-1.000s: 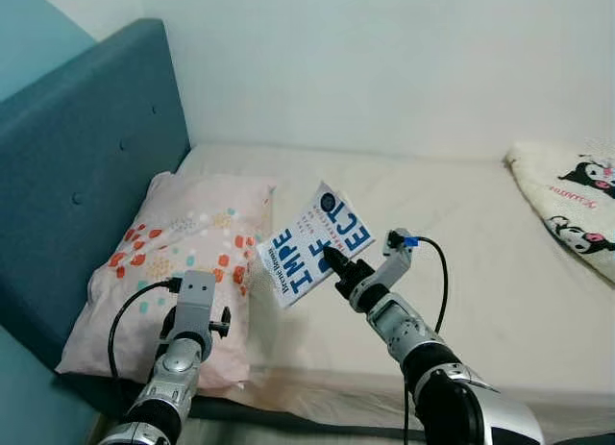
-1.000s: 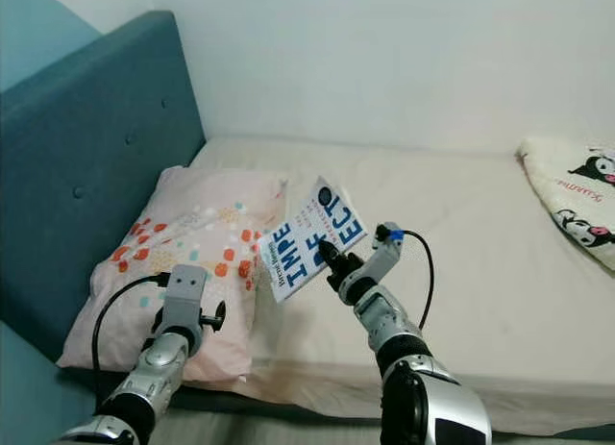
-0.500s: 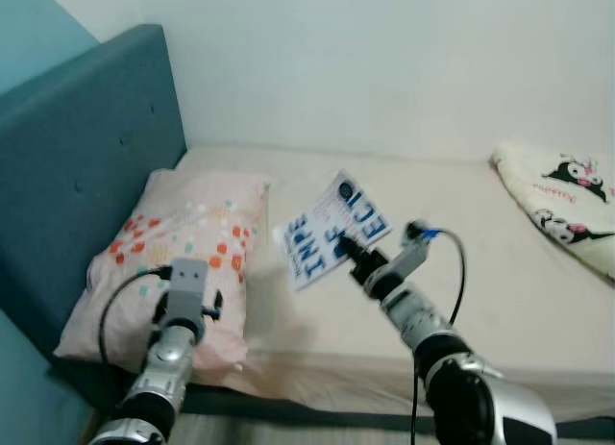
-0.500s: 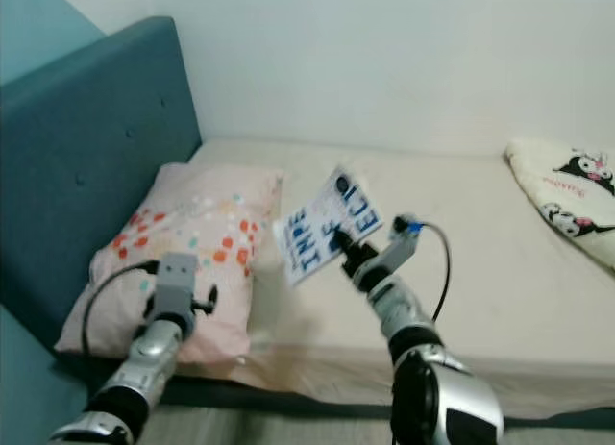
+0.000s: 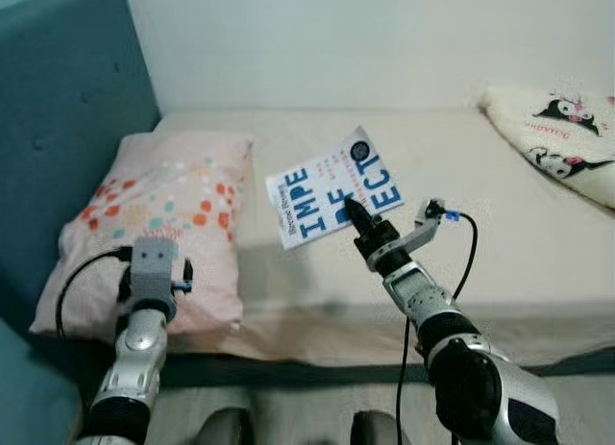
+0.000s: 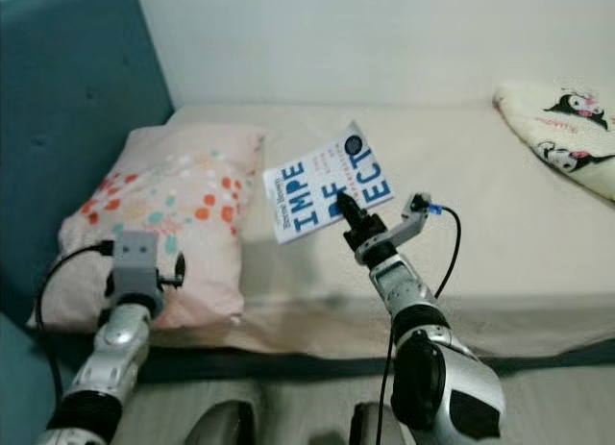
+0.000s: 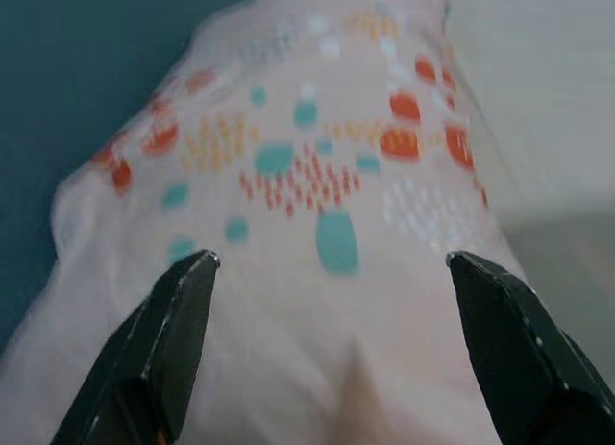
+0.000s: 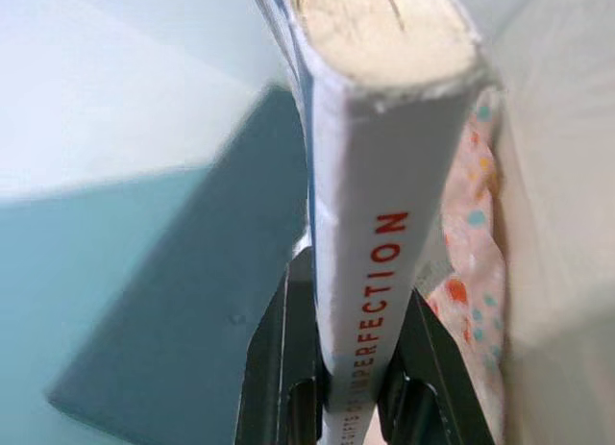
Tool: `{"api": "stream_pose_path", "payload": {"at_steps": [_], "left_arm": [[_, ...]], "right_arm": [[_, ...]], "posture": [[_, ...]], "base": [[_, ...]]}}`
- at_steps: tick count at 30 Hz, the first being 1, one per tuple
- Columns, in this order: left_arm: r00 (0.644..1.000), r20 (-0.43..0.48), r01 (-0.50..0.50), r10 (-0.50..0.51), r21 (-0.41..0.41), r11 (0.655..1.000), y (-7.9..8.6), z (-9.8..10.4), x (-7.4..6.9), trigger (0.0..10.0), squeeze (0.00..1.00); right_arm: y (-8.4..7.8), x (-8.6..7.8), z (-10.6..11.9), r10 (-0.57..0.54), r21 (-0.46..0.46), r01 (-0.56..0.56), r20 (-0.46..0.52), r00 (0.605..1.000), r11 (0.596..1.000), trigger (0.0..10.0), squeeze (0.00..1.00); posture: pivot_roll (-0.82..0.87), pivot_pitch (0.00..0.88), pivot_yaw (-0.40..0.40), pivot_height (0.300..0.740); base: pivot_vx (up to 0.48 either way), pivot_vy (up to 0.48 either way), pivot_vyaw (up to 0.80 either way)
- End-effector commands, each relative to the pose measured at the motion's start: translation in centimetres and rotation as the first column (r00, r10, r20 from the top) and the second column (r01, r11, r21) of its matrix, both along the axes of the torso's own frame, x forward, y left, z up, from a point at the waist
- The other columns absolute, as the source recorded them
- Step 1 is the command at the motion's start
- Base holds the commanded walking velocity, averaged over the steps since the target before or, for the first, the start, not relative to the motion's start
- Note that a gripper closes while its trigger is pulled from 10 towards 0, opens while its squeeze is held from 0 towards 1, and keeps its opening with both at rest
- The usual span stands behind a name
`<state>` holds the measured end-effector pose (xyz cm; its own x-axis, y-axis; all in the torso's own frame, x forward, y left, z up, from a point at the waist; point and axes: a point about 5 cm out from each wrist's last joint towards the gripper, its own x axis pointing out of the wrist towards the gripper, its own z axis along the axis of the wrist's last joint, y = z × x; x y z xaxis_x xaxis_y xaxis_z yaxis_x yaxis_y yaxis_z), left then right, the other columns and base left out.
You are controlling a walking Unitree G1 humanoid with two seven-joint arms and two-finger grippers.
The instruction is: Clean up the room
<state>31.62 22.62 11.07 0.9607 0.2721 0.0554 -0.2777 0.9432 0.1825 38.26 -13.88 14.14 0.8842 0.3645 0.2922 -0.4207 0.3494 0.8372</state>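
While both silver arms reach forward from the near edge of the bed point(image 5: 538, 243), the left pincer point(image 7: 332, 272) hovers low over the near end of a pink pillow point(image 5: 154, 214), its two black fingers point(image 7: 163, 339) spread wide apart with nothing between them; the pillow's orange and teal spots lie just beyond the fingertips in the left wrist view. To the right, the right pincer point(image 5: 354, 214) is raised above the mattress and clamped on the lower edge of a white book point(image 5: 332, 185), holding it up clear of the bedding with the cover tilted toward the camera. Large blue letters on the cover read "IMPE" and "ECT", and a small dark round emblem sits near its upper corner. In the right wrist view the black fingers point(image 8: 274, 358) press against both sides of the book, whose pale spine carries red lettering ending in "PERFECTION", with the page block showing at the far end. A black cable point(image 5: 466, 262) loops from the right wrist. Just beside the book, on the left, the pillow rests against a teal padded headboard point(image 5: 67, 89). Farther back, the cream sheet runs to a white wall point(image 5: 317, 41), and at the far right of the bed lies a cream blanket point(image 5: 557, 128) printed with black cartoon figures.
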Motion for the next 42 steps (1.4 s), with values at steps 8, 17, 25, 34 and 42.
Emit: {"api": "stream_pose_path", "payload": {"at_steps": [8,17,25,34,42], "left_arm": [[0.999,0.034,-0.020,0.018,0.052,0.998,1.8,3.0,-2.0,10.0,0.00],[1.000,0.010,-0.016,0.015,0.115,0.993,2.1,5.0,-4.7,10.0,0.00],[1.000,-0.006,-0.017,0.018,0.130,0.991,2.2,6.3,-5.3,10.0,0.00],[1.000,-0.027,-0.013,0.017,0.149,0.989,1.5,6.8,-5.9,10.0,0.00],[0.998,-0.044,-0.026,0.033,0.144,0.989,1.3,7.0,-6.4,10.0,0.00]], "right_arm": [[-0.8,0.8,3.2,-0.033,0.137,0.013,0.144,0.989,0.991,10.0,0.00],[-0.1,1.4,3.2,-0.080,0.224,0.068,0.043,0.996,0.972,10.0,0.00],[2.7,0.3,-1.0,-0.057,0.184,0.094,-0.197,0.979,0.978,10.0,0.00],[3.2,-3.3,-8.1,-0.093,0.124,0.174,-0.488,0.868,0.977,10.0,0.00],[2.8,-2.6,-6.8,-0.094,0.089,0.143,-0.411,0.907,0.986,10.0,0.00]], "posture": [[0.20,0.320,0.057,0.574],[0.30,0.425,0.097,0.564],[0.32,0.447,0.107,0.564],[0.33,0.445,0.106,0.564],[0.32,0.440,0.104,0.564]], "base": [[0.000,0.000,0.00],[0.000,0.000,0.00],[0.000,0.000,0.00],[0.000,0.000,0.00],[0.000,0.000,0.00]]}}
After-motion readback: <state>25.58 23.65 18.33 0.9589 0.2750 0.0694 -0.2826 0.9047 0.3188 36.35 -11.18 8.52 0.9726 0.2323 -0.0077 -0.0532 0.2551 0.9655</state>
